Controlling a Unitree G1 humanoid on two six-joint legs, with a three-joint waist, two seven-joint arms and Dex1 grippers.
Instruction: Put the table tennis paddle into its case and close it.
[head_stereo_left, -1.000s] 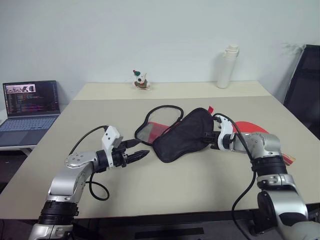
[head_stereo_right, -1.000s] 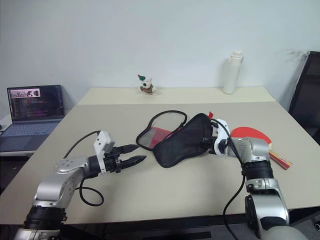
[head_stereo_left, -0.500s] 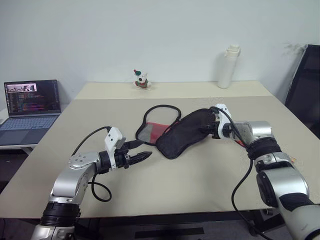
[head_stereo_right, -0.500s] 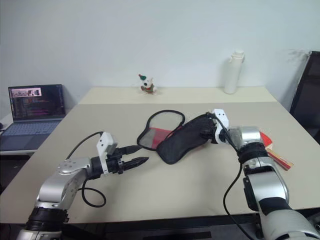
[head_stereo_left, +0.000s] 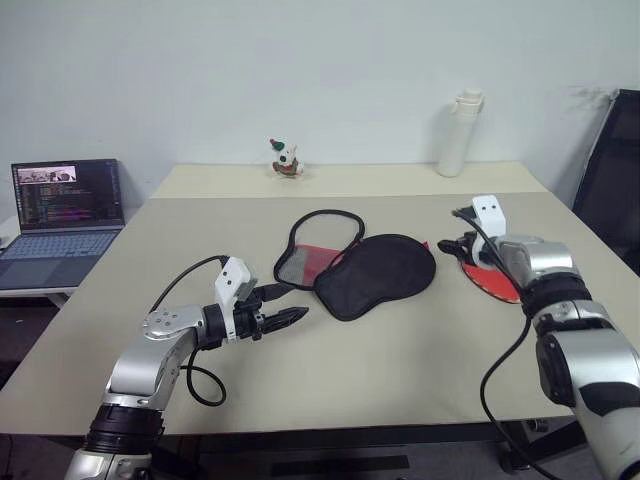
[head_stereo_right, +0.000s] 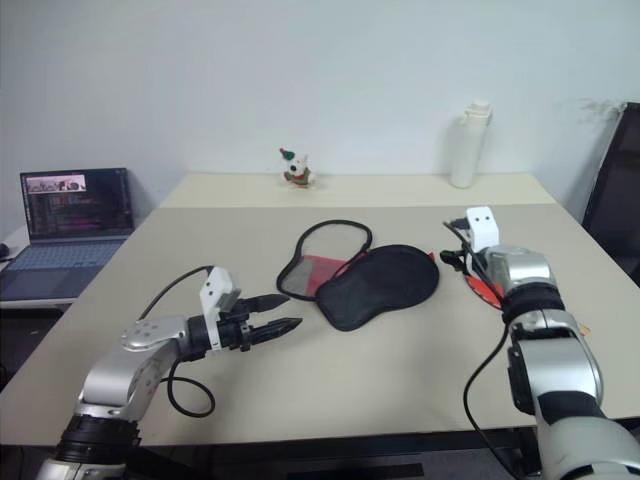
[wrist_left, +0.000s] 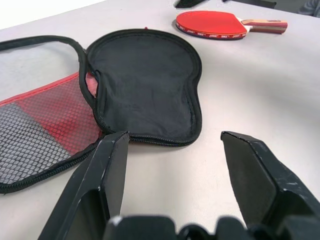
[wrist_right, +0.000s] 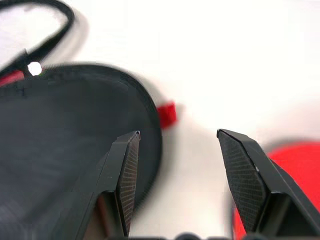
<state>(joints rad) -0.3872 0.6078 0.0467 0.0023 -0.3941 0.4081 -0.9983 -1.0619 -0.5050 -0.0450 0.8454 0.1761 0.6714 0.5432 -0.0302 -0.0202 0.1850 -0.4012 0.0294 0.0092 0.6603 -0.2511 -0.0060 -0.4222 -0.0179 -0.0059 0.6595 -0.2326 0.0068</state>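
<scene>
The case (head_stereo_left: 375, 275) lies unzipped in the middle of the table, its black half flat and its red mesh half (head_stereo_left: 305, 262) spread to the left. The table tennis paddle (wrist_left: 215, 25) lies flat on the table to the right of the case, red face up, handle pointing away from it. My right gripper (head_stereo_left: 450, 247) hovers open between the case's black edge (wrist_right: 65, 130) and the paddle's red face (wrist_right: 285, 160), holding nothing. My left gripper (head_stereo_left: 290, 318) is open and empty, just short of the case's near edge (wrist_left: 145, 85).
A laptop (head_stereo_left: 65, 215) stands open on a side table at the far left. A white bottle (head_stereo_left: 457, 135) and a small toy figure (head_stereo_left: 285, 160) stand along the table's far edge. A black chair (head_stereo_left: 615, 170) is at the right.
My right gripper has let go of the case's black half, opened, and swung right towards the paddle. The black half now lies flat. The left gripper has stayed put.
</scene>
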